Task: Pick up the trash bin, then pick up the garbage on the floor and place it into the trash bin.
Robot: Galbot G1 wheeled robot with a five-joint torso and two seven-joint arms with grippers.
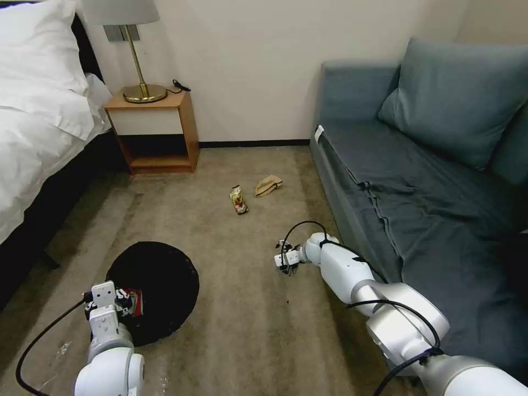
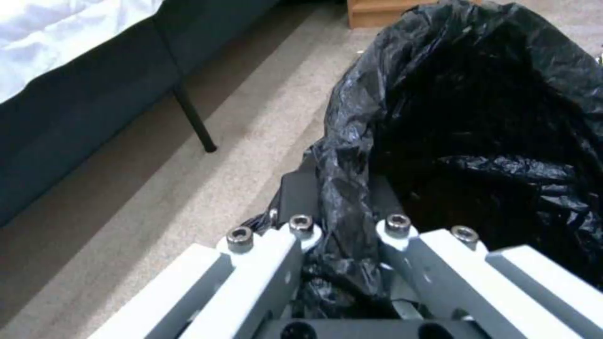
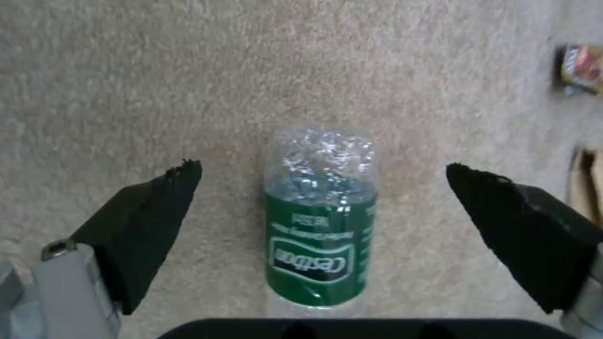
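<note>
The right gripper (image 3: 323,181) hung with fingers spread astride the clear green-labelled plastic bottle (image 3: 320,221) on the carpet, its long axis running 12-to-6 between them. The left gripper (image 2: 342,230) pinched the black-lined round bin's (image 1: 157,289) rim.

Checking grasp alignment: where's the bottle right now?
The green-label bottle lies on the carpet between the open right gripper fingers, near the sofa front.
</note>
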